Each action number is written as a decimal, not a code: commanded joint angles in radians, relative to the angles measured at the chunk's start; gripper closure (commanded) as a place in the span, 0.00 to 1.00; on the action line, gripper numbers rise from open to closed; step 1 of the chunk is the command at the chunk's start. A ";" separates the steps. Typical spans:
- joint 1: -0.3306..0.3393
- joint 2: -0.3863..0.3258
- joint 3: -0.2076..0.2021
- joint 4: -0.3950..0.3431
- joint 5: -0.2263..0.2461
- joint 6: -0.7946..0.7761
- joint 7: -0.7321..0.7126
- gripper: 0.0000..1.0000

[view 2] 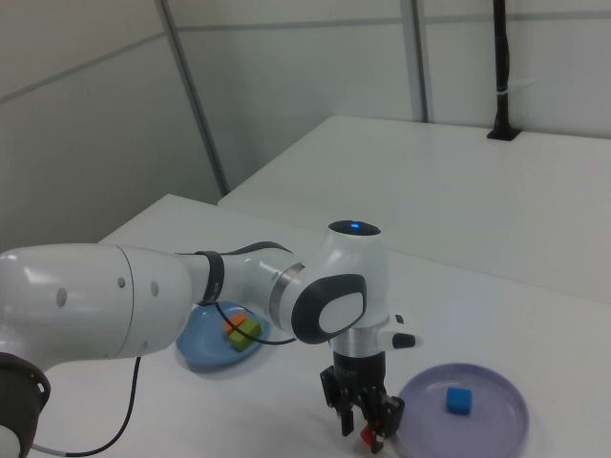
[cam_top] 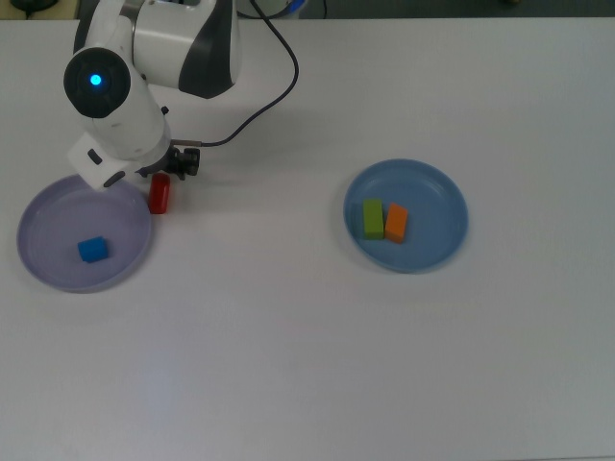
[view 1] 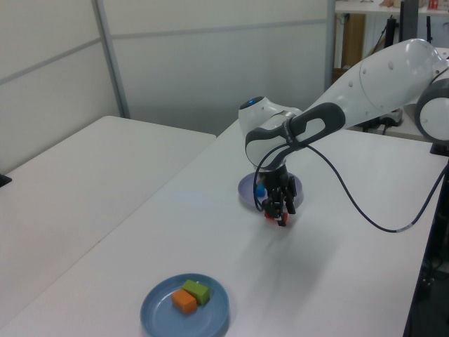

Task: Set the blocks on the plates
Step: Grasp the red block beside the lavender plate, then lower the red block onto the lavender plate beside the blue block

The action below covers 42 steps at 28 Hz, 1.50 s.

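a: where's the gripper [view 2: 368,420] right now?

b: low over the red block [cam_top: 159,194], which lies on the white table [cam_top: 288,327] just beside the right edge of the lavender plate [cam_top: 48,269] in the top view. the block sits outside the rim, not on the plate. in the left view the gripper [view 1: 280,208] hangs right at the red block [view 1: 279,218], on the near side of the lavender plate [view 1: 247,191].

a: are the jaws closed on it?

b: in the right view the two fingers stand a little apart, with the red block [view 2: 371,438] showing at their tips. whether they actually press it, i cannot tell.

a: and the other blocks?

b: the blue cube [cam_top: 92,250] rests inside the lavender plate, just below its centre in the top view. the green bar [cam_top: 373,219] and the orange bar [cam_top: 396,223] lie side by side, touching, on the blue plate [cam_top: 442,187], well apart on the top view's right. the green one is on the left of the pair there.

a: anything else on the table?

b: a black cable [cam_top: 259,96] loops from the arm across the far part of the table in the top view.
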 commanded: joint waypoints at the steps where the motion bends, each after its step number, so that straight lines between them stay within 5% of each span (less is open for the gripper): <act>1: 0.009 -0.007 -0.005 -0.005 0.005 0.041 -0.012 0.51; 11: 0.026 0.022 -0.005 -0.003 -0.003 0.072 -0.007 0.51; 14: 0.027 0.026 -0.005 -0.003 -0.007 0.075 -0.005 0.66; 15: 0.027 0.024 -0.005 -0.003 -0.007 0.075 -0.005 0.79; 20: 0.032 0.016 -0.005 -0.002 -0.007 0.074 -0.007 1.00; 35: 0.040 -0.028 -0.018 0.063 0.002 0.032 -0.022 1.00; 42: -0.022 0.002 -0.019 0.104 0.011 0.090 -0.033 1.00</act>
